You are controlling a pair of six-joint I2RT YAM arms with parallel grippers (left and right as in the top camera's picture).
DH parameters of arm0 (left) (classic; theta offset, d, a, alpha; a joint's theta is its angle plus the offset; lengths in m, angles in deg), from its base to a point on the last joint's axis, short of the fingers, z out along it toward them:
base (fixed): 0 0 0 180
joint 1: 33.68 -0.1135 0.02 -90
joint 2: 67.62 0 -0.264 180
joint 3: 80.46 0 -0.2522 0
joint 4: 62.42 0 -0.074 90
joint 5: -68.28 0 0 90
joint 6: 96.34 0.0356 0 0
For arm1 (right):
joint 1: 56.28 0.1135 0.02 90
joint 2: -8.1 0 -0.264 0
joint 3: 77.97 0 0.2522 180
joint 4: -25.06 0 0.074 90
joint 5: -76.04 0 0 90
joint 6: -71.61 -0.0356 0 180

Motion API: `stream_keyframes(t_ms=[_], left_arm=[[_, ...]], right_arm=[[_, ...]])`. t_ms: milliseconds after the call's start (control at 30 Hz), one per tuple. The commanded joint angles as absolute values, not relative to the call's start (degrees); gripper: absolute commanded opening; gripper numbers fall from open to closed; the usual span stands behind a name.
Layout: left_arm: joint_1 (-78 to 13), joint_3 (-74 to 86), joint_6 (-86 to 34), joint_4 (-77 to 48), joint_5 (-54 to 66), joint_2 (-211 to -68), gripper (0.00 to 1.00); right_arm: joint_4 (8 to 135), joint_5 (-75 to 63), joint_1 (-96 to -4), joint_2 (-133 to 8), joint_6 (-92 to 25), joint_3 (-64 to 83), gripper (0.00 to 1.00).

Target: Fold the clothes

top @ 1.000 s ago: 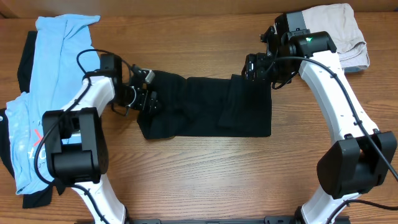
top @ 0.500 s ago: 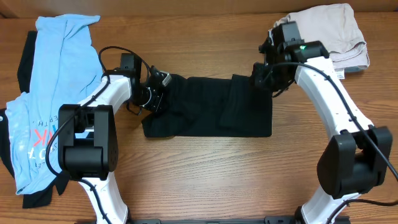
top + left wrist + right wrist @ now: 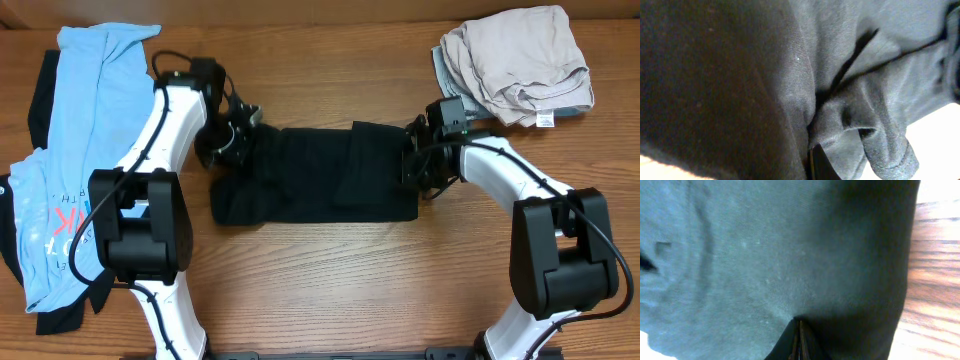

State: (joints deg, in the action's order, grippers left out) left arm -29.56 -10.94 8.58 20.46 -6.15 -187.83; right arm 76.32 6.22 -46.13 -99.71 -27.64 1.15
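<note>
1. A black shirt [image 3: 310, 175] lies as a long band across the middle of the desk [image 3: 330, 290].
2. The left gripper [image 3: 238, 148] sits at the shirt's left end. Cloth fills its wrist view, and its jaws are closed on the fabric.
3. The right gripper [image 3: 412, 166] pinches the right end, jaws closed thin on fabric (a crease gathers there).
4. This looks like mid-fold; the next move probably calls for carrying one end over the other.
5. A blue tee [image 3: 95, 90] lies along the left edge, and a beige pile [image 3: 515, 55] is in the far right corner.
</note>
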Motion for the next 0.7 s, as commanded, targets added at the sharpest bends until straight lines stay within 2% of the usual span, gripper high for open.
stream_keyframes(t_ms=[0, 300, 533, 667], left_arm=[[-27.3, -18.0, 7.8, 24.2, -7.1, -188.1, 0.04], [-16.6, -32.2, 3.8, 32.6, -6.9, -188.1, 0.04], [-7.8, -32.7, -0.9, 29.0, -6.8, -188.5, 0.04], [-4.0, -32.4, -8.3, 24.7, -6.6, -189.7, 0.04]], right_arm=[[72.8, 7.2, -46.3, -99.4, -29.0, -2.5, 0.04], [70.3, 7.1, -46.3, -99.4, -30.4, -4.4, 0.04], [70.4, 7.2, -46.3, -99.4, -30.5, -4.4, 0.04], [70.4, 7.2, -46.3, -99.4, -30.7, -4.4, 0.04]])
